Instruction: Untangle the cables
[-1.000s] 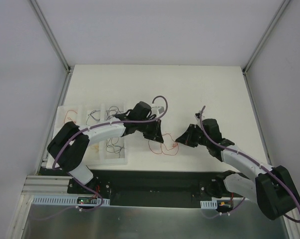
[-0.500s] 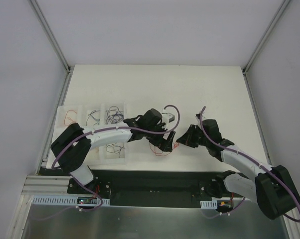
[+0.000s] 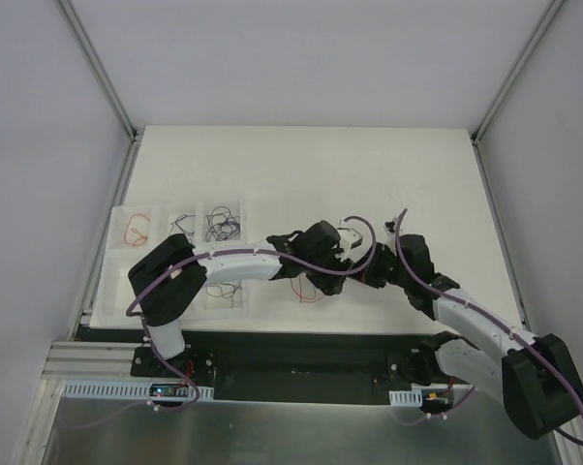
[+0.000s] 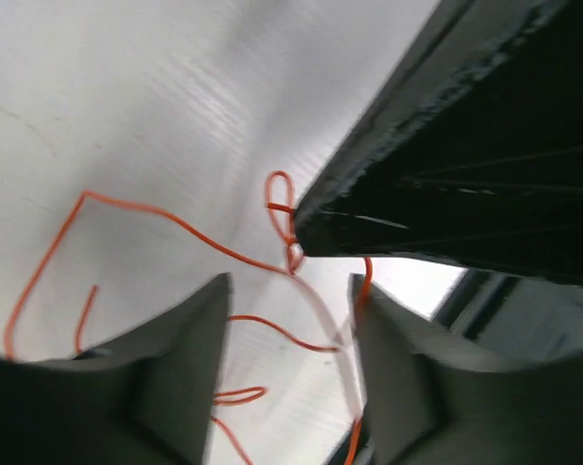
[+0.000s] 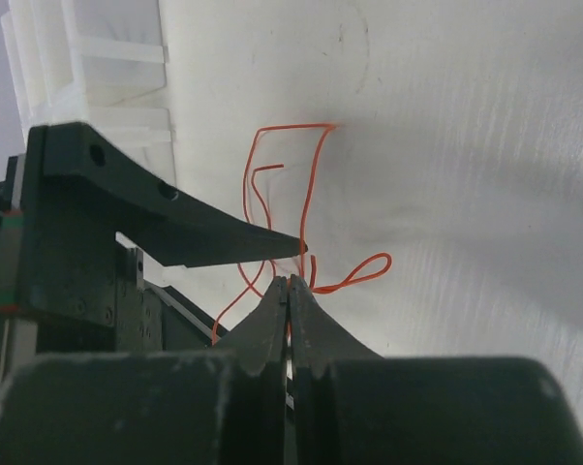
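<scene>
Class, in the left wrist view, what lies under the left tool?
Under the left tool, orange wire loops on the white table, between its open fingers. The stretch behind the shut right tool is covered.

Table [image 5: 485, 145] white, matt, finely ribbed; cables [image 5: 291, 127] smooth, orange; right claw [image 5: 288, 281] matt black plastic.

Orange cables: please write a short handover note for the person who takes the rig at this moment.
Left end effector: open, straddling the orange cables.
Right end effector: shut on the orange cables near their knot.
Other cables lie in the tray compartments.
Done: those look sorted.
Left: pull the orange knot apart.
</scene>
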Motion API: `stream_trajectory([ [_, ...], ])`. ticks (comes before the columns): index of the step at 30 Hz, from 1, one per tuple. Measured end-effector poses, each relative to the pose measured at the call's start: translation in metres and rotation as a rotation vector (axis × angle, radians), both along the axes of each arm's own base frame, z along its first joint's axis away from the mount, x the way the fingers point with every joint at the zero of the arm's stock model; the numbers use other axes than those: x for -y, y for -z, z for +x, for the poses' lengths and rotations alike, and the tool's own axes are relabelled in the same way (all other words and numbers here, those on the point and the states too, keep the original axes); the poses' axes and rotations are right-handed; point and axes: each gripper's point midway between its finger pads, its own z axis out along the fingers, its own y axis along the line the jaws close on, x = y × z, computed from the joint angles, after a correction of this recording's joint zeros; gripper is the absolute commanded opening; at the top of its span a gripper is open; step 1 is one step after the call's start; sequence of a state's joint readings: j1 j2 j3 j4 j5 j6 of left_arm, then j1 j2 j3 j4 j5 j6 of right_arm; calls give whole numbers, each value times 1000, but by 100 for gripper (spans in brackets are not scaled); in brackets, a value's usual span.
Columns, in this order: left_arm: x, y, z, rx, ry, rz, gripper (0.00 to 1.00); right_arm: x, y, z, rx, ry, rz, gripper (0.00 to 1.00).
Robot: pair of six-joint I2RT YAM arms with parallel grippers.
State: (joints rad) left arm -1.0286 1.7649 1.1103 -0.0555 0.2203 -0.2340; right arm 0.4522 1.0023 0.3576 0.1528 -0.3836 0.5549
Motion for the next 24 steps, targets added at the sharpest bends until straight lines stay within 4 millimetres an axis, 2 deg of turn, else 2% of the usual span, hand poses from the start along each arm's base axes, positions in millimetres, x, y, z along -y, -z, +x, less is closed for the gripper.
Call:
stream_trajectory([
  [1,-1,3,2,5,-9,11,10,0,1,-1,-5,3,4,5],
  [2,-2,5,5,17,-15,22,0,0,2,-1,-8,4,7,17],
  [4,-5,6,13,55,-41,41,0,0,3,-2,-17,9,9,45],
  [6,-9,2,20,103,-67,55,0,4,4,-4,-14,8,-11,68],
  [8,-20,-9,24,157,-92,56,0,13,6,-8,-7,18,-62,79],
  [10,-36,-33,25,210,-114,40,0,23,1,-8,23,40,-108,84],
  [11,-45,-51,26,234,-126,15,0,30,-5,-7,51,55,-128,86],
  [13,-62,-98,30,284,-160,-72,0,44,-26,-2,136,101,-148,86],
  [15,-87,-148,43,330,-222,-182,0,54,-44,2,206,138,-158,86],
  [18,-154,-217,75,441,-414,-289,0,66,-61,5,270,174,-182,86],
  [20,-194,-246,85,507,-529,-307,0,69,-60,5,270,174,-202,86],
  [21,-215,-260,89,543,-595,-306,0,71,-56,4,258,171,-216,86],
  [24,-269,-278,102,609,-793,-252,0,74,-46,1,225,160,-246,86],
])
